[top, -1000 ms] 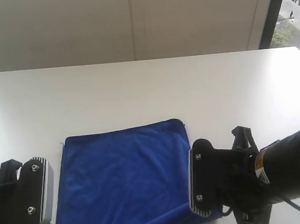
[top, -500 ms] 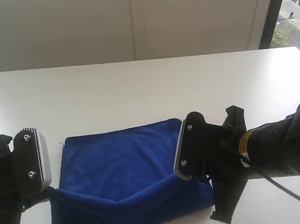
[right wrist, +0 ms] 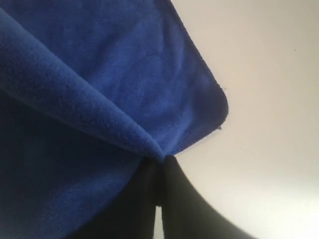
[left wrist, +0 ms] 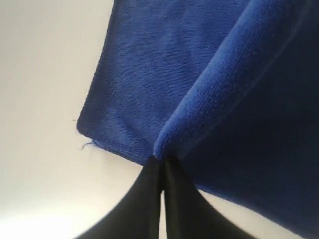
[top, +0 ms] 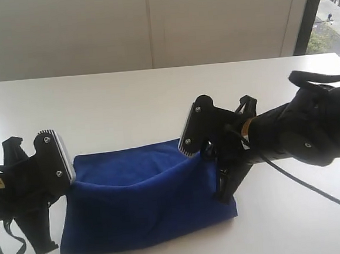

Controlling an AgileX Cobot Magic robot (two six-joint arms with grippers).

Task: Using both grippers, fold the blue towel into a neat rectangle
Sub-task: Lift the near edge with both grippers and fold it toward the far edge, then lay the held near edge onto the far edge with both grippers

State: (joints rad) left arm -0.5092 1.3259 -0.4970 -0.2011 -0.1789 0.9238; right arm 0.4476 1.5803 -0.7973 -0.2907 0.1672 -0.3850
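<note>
You have both end effectors clamped tight on the blue towel (top: 147, 208). The left end effector (left wrist: 160, 167) and the right end effector (right wrist: 159, 168) each pinch one corner, raised off the bench (top: 156, 98). Gripping both corners at once lets the lifted hem travel level, sagging slightly between them, over the layer lying flat. The towel sits at the front middle of the bench. Its long axis runs left to right between the arms, and the raised edge faces the far hem.

I see a white table (top: 156, 98) filling most of the view, a pale wall (top: 92, 33) at 12 o'clock and a window (top: 332, 8) at 2 o'clock.
</note>
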